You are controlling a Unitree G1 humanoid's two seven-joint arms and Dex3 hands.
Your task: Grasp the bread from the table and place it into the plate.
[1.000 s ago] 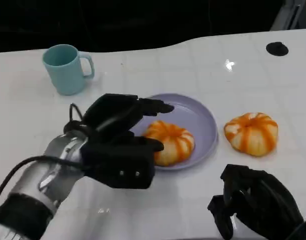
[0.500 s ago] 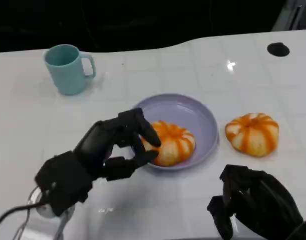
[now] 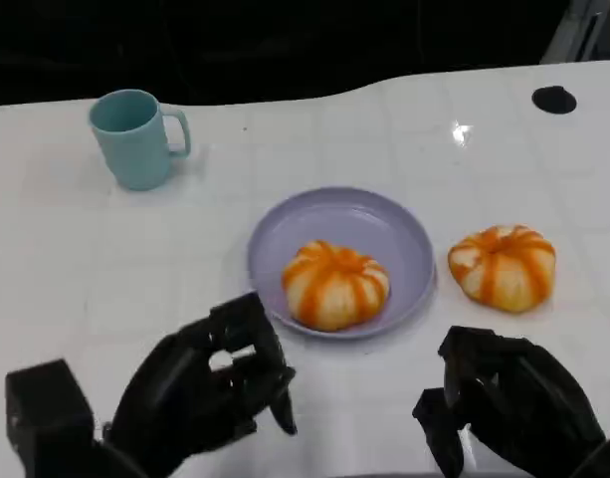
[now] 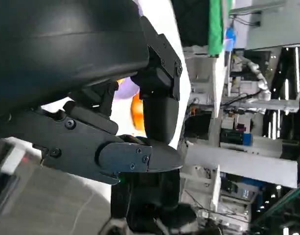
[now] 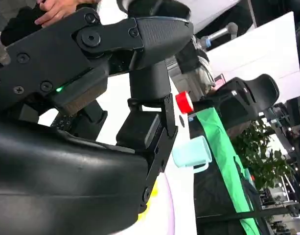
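Starting at the right hand [image 3: 508, 398]: low at the near right of the table [image 3: 285, 129], fingers curled in, clamped on nothing. Straight ahead of it, just beyond the fingers and apart from them, the loose bread [image 3: 502, 264], resting on the bare table just beside the right rim of the plate [image 3: 384, 224], possibly not quite touching it. Plainly the nearer hand for this piece.

Over at the left hand [image 3: 200, 388]: low at the near left, fingers likewise curled in, holding nothing. Ahead and to its right, the plate, and beyond the plate's right side the loose bread, so well apart from that hand and with the plate in the way.

Inside the plate, toward its near edge, the plated bread [image 3: 335, 284], dome up, touched by neither hand. Judged from that, one piece done and one left.

As for heading: none to speak of. Round, domed, orange stripes running out from the crown, no long axis to line up with, flat side down. Likely takes a grasp from above or from the near side equally well. Then a short carry to the left, over the rim, onto the bare far or right part of the plate.

Farther out, at the far left, a cup [image 3: 135, 137], upright, handle to the right, well clear of that path.
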